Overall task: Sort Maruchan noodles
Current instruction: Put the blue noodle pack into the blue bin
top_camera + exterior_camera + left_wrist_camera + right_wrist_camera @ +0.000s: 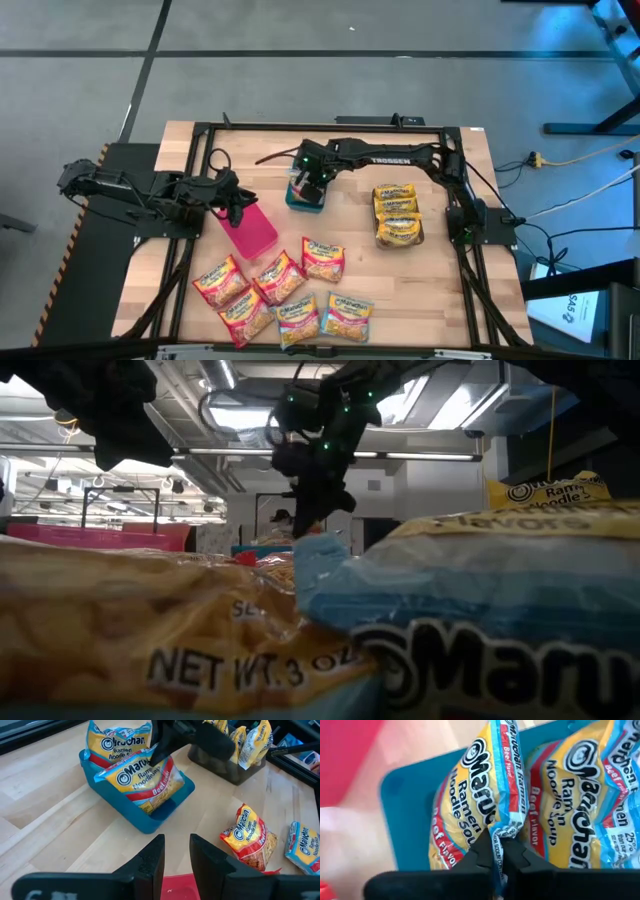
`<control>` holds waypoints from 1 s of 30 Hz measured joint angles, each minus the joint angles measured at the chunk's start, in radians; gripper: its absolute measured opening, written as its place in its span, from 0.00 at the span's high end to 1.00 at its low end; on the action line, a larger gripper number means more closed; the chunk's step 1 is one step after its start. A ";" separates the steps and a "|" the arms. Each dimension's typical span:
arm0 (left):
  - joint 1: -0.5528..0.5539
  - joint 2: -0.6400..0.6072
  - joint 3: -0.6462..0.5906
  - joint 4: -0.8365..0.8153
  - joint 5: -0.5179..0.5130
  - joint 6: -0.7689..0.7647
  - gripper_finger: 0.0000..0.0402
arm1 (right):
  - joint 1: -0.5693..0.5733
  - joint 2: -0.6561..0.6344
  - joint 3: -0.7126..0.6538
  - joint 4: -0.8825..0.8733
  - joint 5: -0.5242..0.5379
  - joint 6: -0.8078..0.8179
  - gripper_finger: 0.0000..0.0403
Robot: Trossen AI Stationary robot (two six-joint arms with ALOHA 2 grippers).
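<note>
While pinched by right end effector (498, 851), crinkly beef packet (475, 800), teal bin (410, 815)

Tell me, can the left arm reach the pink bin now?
Probably yes. The left claw hangs open right at the pink bin's edge with nothing between them; the right claw is busy at the teal bin.

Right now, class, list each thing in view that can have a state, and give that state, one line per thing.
right gripper: shut on a beef packet's edge, over the teal bin.
beef packet: pinched, partly in the teal bin.
teal bin: upright, holding packets.
left gripper: open, empty, over the pink bin.
pink bin: no packets visible inside.
grey bin: holding yellow packets.
loose packets: lying unsorted on the table.
</note>
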 joint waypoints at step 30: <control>0.000 0.000 0.000 0.000 -0.005 0.021 0.79 | 0.065 -0.018 0.042 -0.153 -0.235 0.066 0.68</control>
